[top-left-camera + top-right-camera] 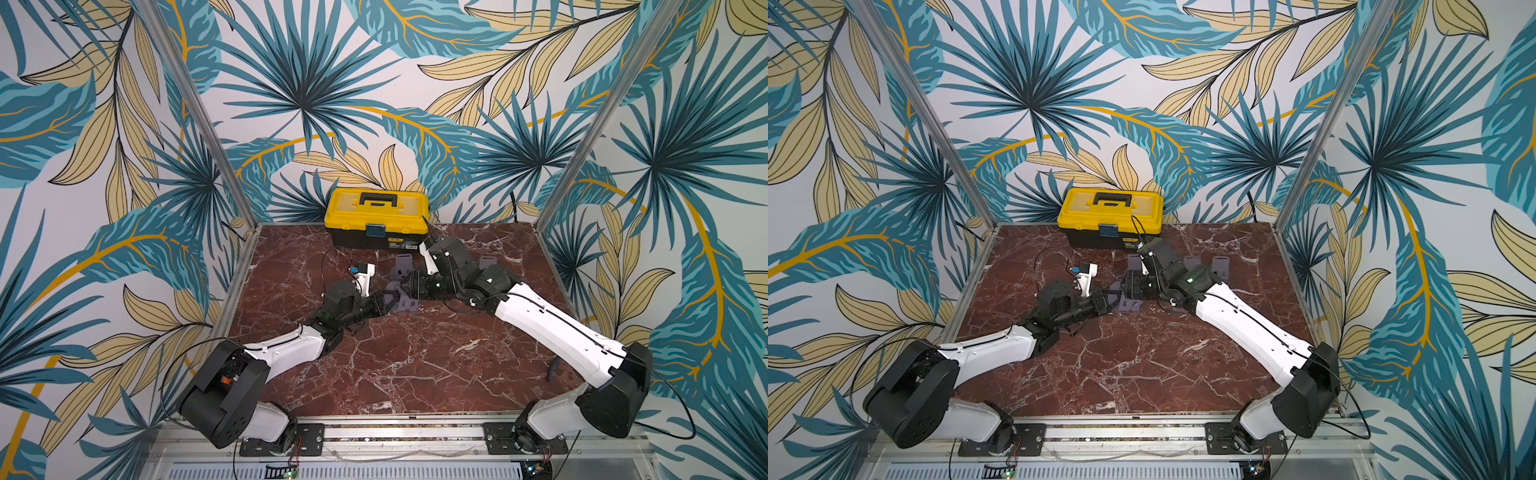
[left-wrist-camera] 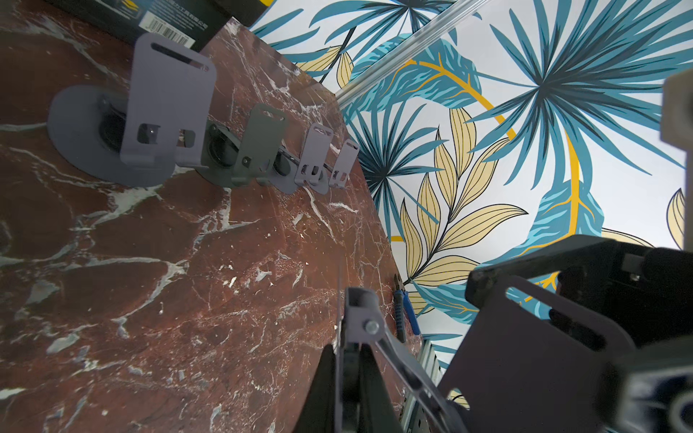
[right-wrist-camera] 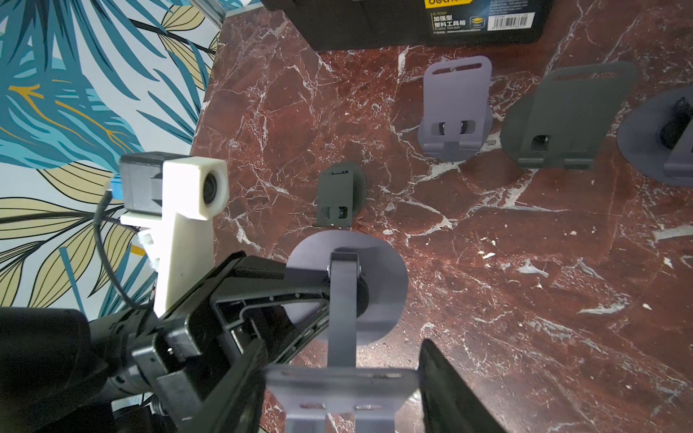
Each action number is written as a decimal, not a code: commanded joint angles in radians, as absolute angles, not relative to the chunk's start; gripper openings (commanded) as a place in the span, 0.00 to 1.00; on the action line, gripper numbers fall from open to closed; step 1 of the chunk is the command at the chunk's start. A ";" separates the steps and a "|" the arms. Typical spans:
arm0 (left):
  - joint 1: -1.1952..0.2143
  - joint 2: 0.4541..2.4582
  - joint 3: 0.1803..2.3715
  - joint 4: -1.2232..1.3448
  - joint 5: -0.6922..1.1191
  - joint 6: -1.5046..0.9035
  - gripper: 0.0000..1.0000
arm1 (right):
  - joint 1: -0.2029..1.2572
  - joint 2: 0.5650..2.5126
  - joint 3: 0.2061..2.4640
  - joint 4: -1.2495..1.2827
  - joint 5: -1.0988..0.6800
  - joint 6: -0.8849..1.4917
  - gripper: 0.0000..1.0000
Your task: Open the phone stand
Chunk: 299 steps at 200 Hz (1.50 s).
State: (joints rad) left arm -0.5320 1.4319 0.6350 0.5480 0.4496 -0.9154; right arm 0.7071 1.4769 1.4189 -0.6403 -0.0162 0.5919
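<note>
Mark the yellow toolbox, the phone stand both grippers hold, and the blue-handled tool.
yellow toolbox (image 1: pixel 349 210): in a top view, on the lid.
held phone stand (image 3: pixel 390 285): right wrist view, round base.
blue-handled tool (image 2: pixel 411 315): left wrist view, one handle.

Both top views look down from high above the near edge of the table toward its far edge, covering all of it. Each wrist view sits low and close. Both share the held stand and the row of stands by the toolbox.
</note>
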 commanded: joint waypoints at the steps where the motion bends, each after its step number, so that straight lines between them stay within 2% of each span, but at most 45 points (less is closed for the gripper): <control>1: -0.453 1.473 0.606 0.385 0.258 -0.958 0.00 | 0.715 1.391 1.414 -0.731 0.014 0.588 0.35; 249: -0.451 1.474 0.619 0.385 0.276 -0.962 0.00 | 0.727 1.393 1.417 -0.734 0.029 0.591 0.36; 299: -0.449 1.465 0.623 0.405 0.308 -0.937 0.00 | 0.728 1.413 1.425 -0.727 0.023 0.592 0.46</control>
State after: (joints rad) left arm -0.5220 1.4330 0.6350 0.5343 0.4580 -0.9310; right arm 0.7235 1.4757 1.4181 -0.6407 0.0113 0.5987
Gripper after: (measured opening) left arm 0.106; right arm 0.597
